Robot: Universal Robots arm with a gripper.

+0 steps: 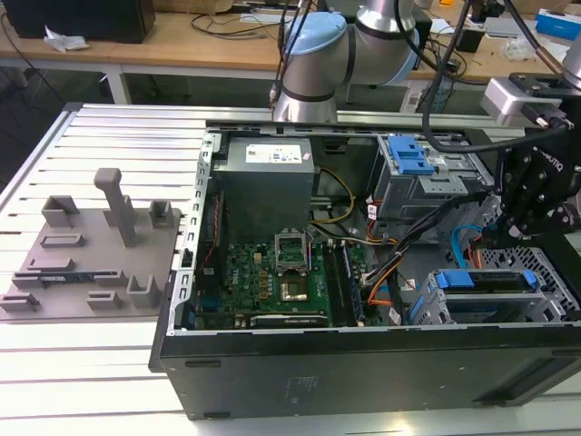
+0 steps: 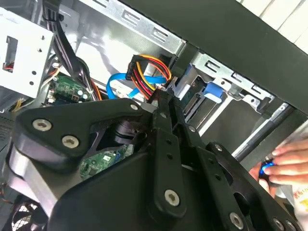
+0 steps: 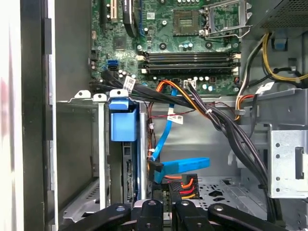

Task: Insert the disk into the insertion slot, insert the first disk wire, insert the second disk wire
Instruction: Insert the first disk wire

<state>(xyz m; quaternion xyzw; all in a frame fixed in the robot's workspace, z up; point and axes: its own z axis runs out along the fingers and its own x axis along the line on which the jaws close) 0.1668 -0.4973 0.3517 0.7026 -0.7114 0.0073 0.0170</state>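
Disk already seated in insertion slot, blue caddy uppermost, just beside gripper and slightly toward the exterior view's left of its tips. Stands edge-on right next to the fingertips in the first wrist view, blue caddy reaching a little beyond them.

Gripper closed, fingers pinching the black plug of coloured disk wire, with red, orange, yellow and black strands fanning out ahead of the tips. Just beyond that plug, blue disk wire, flat and ribbon-like, its black end between the held plug and the disk. Possibly already pushed into the disk's back edge, though hard to say from this angle.

Around the gripper, computer case, open on its side. Holds motherboard and grey power supply, both well away from the gripper toward the exterior view's left, plus taller cage with blue latch near the gripper on the far side. Outside the case rim, person's hand, apart from the fingers.

On the power supply, white label. On black cables over the motherboard, white tags. Wording on none of them made out.
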